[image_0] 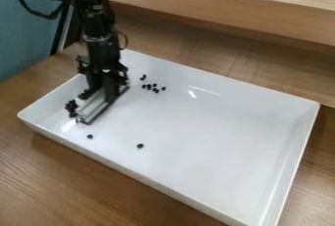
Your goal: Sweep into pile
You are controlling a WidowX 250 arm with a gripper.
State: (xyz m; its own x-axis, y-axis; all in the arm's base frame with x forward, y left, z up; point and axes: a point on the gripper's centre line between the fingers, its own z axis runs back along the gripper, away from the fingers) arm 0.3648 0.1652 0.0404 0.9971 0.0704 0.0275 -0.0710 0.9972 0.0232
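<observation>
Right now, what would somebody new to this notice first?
Probably the big white tray on the wooden table, with the black arm over a pale bar near the tray's left end. Then the small dark balls: a clump left of the bar, a looser group to its right, and two strays nearer the camera.

Camera view, fixed, single: you are looking down at a slant over the brown wooden table (68,176), facing across the shallow white rectangular tray (209,156) toward the raised light-brown wooden ledge (203,7). Range, close: you are seeing the tray spanning most of the width, its nearest corner running past the bottom edge.
</observation>
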